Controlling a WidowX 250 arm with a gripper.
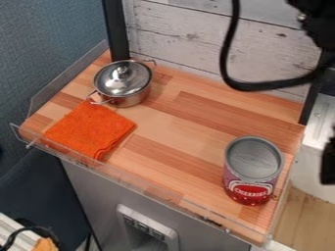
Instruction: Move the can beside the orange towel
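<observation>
The upright can (253, 169) is standing at nine o'clock from my gripper (328, 163); open or closed, I cannot tell.

The can (252, 171) stood near the surface (177, 117)'s front-right corner, the towel (91, 128) near its front-left (the pot (124, 82), I noticed, just behind).

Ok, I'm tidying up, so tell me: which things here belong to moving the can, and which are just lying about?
For the job:
can, front right
orange towel, marking the goal

Just lying about:
lidded metal pot, behind the towel
black cable and small orange thing, lower left
</observation>
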